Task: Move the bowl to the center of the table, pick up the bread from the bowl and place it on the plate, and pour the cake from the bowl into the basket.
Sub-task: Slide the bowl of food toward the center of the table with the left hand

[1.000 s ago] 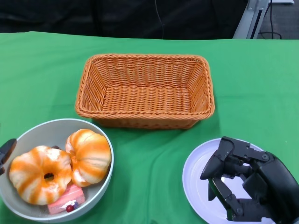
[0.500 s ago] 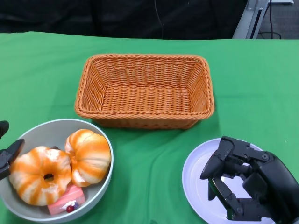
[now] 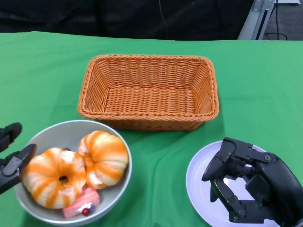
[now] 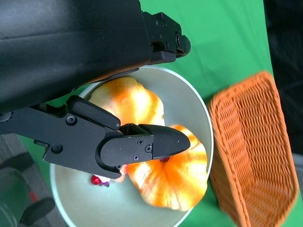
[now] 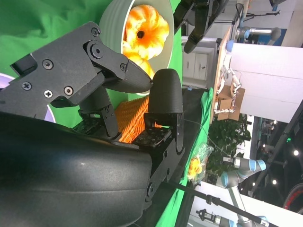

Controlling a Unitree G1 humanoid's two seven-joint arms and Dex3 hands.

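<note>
Bowl (image 3: 120, 187) sits at the near left of the green surface (image 3: 42, 75), short of centre, just in front of the basket (image 3: 148, 92). It holds two orange-striped breads (image 3: 105, 158) and a pink cake (image 3: 80, 205) wedged low under them.

Left hand (image 3: 12, 156) is at the bowl's outer rim, fingers spread on either side of the wall. Contact looks likely, but a firm grip cannot be confirmed from head or wrist view. Right hand (image 3: 251, 187) hovers over the plate (image 3: 196, 175), fingers loosely curled, holding nothing.

Handling, judged:
- Bowl looks rigid, smooth and glazed or plastic, so probably slick. Take it at the rim with fingers inside and outside the wall. Sliding it is safer than lifting.
- Contents are loose and top-heavy; a jerk could roll a bread out.
- Bread looks light and soft. Grasp across its width, gently.
- Cake is small and sits lowest. It should pour out only once both breads are removed.
</note>
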